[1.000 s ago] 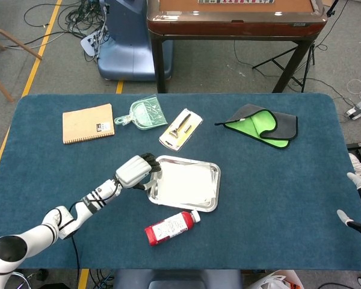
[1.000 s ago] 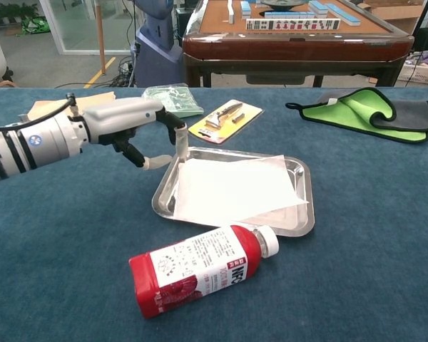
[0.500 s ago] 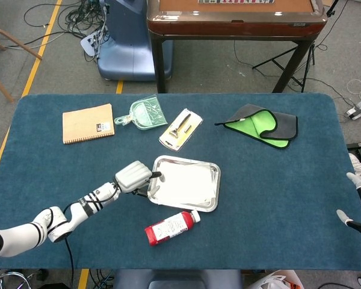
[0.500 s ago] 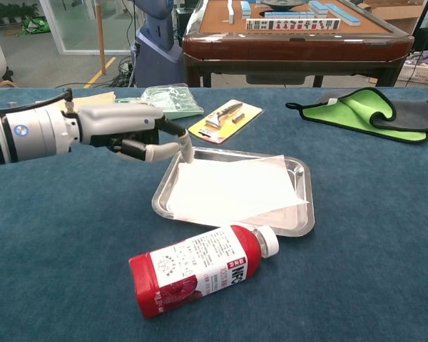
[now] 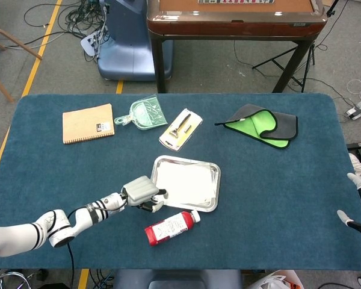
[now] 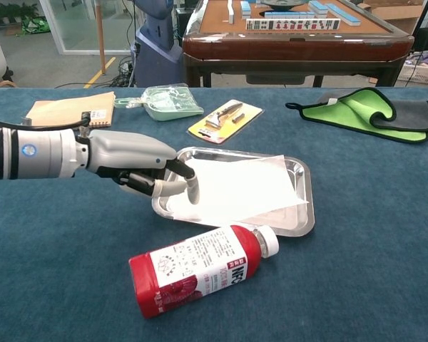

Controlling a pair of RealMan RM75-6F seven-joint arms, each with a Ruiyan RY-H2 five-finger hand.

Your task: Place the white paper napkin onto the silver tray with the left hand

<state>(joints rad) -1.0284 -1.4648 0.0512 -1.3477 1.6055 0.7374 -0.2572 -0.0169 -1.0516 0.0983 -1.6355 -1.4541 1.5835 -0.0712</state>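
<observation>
Bystanders spread across the blue table [image 5: 289, 192].
A red-labelled bottle [image 5: 171, 227] with a white cap was seen lying on its side near the front edge. A tan spiral notebook [image 5: 88, 123] was laid at the far left, with a pale green dustpan [image 5: 144, 114] beside it and a carded tool pack [image 5: 181, 128] next along. A green-and-grey cloth [image 5: 262, 124] was left folded toward the far right.

left hand [image 6: 139, 171]: grey shell, black-and-cream fingers | forearm: white, black bands, blue dot
</observation>
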